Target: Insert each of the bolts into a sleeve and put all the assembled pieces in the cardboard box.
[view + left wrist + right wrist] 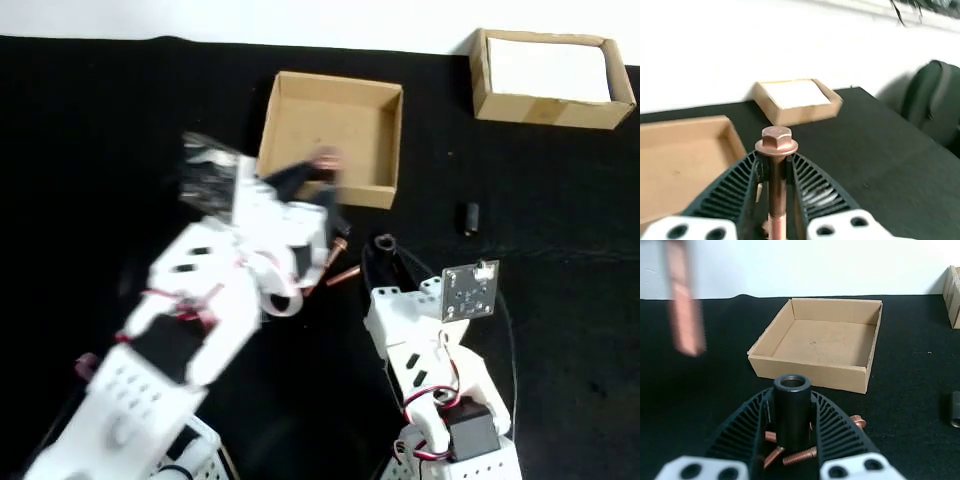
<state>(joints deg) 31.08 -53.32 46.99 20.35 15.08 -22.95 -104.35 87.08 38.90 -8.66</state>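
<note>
1. The left gripper (775, 156) pinches a copper bolt (775, 190) upright, head uppermost, by the near wall of the open cardboard box (675, 160).
2. The right gripper (791, 394) is clamped on a black sleeve (791, 412), which stands upright with its bore facing up. It is on the near side of the box, low over loose bolts (799, 456) lying on the black table (700, 390).
3. A spare sleeve (469, 217) lies well to the box's right. A second box (545, 110) with a white inside sits at the table's far edge.
</note>
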